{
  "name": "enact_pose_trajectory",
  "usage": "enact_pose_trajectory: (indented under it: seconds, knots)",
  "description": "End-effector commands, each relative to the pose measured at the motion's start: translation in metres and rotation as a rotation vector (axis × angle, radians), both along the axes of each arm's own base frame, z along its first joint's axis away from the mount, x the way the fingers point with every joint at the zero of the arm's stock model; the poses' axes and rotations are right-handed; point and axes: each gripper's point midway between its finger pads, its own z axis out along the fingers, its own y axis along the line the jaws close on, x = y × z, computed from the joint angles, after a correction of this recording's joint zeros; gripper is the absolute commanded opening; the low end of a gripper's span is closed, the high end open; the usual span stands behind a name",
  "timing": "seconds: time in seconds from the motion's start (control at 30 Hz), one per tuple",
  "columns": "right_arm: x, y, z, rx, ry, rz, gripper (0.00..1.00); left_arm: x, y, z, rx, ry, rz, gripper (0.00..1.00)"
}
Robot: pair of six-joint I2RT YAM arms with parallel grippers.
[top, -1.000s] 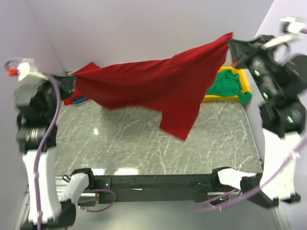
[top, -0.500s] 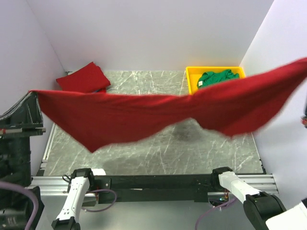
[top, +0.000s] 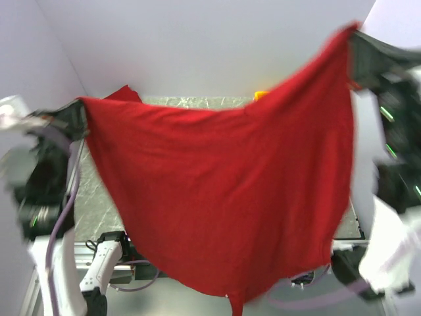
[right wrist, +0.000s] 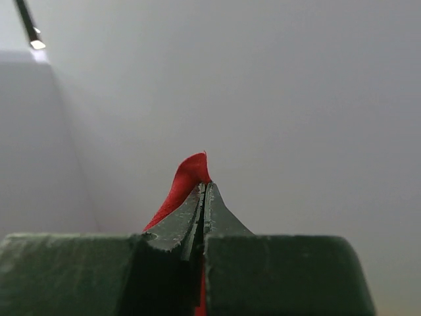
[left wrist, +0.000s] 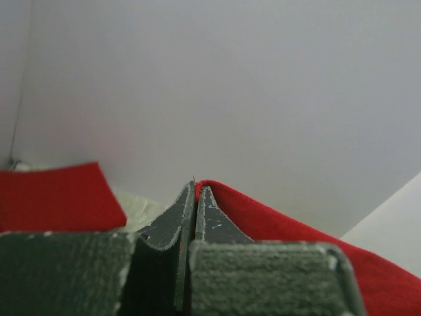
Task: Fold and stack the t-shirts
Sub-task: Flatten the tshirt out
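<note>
A grey marble bench (top: 197, 102) stands between pale lilac walls (top: 197, 46). High above the bench, the left gripper (left wrist: 195, 189) and right gripper (right wrist: 204, 187), both pressed together, pinch opposite corners of a dark red t-shirt (top: 223, 191) hanging spread. A folded red t-shirt (top: 123, 93) lies at the bench's far left corner.

White link shells (top: 56, 276) and black joint housings (top: 39, 191) were fitted on both arms. A lilac cable (top: 70, 192) was routed along the left arm (top: 46, 217). Green indicator lights (top: 386, 113) were observed on the right arm (top: 398, 178). Dark grey, tapered, scuffed fingers (left wrist: 161, 230) were fitted to the left gripper (left wrist: 195, 191) and the right gripper (right wrist: 204, 187).
</note>
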Motion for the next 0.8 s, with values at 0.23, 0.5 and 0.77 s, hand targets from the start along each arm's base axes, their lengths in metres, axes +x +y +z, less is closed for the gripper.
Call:
enact_pose_trajectory:
  seconds: [0.23,0.5,0.77]
  knots:
    - [0.267,0.025,-0.170,-0.089,0.432,-0.108,0.00,0.179,0.010,-0.163,0.004,0.336,-0.064,0.00]
    - [0.412,0.043,-0.356,-0.104,0.860,-0.139,0.87,0.279,0.017,-0.264,0.009,0.588,-0.090,0.78]
    - [0.348,0.059,-0.390,-0.139,0.954,-0.090,0.90,0.260,-0.024,-0.284,0.014,0.725,-0.163,0.90]
